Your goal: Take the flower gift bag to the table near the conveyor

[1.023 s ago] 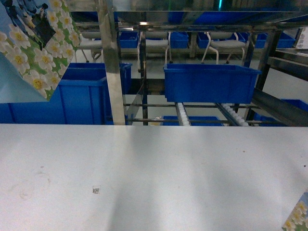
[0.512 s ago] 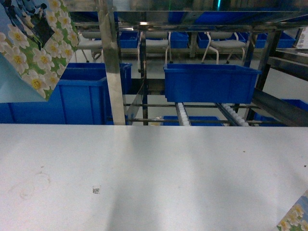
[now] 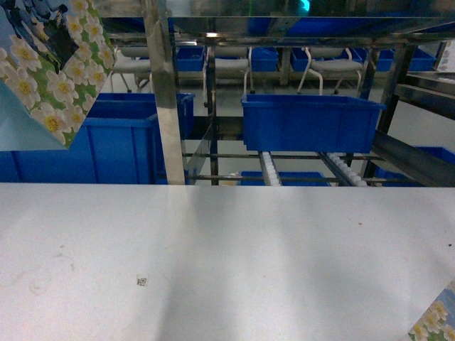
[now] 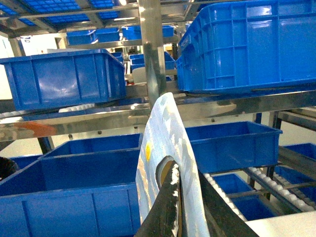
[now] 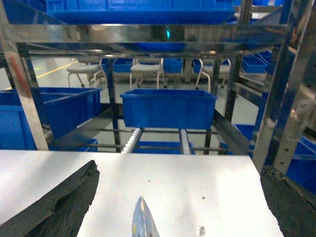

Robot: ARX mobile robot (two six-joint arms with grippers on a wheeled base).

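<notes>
Left hand [image 4: 185,217] pinches flower gift bag [image 4: 165,163] — head view hides grip.

Two flower gift bags [image 3: 53,71] [image 3: 435,323], one table [image 3: 227,263], one conveyor [image 3: 270,170], several blue bins [image 3: 309,122], three chairs [image 3: 334,67]

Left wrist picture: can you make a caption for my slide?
Left gripper pinching the daisy-printed paper gift bag edge-on, held up before the blue plastic bins on the stainless-steel roller rack.

The matte white table [image 3: 284,256] carries a tiny black square mark [image 3: 141,281] and faint scuffs.
</notes>
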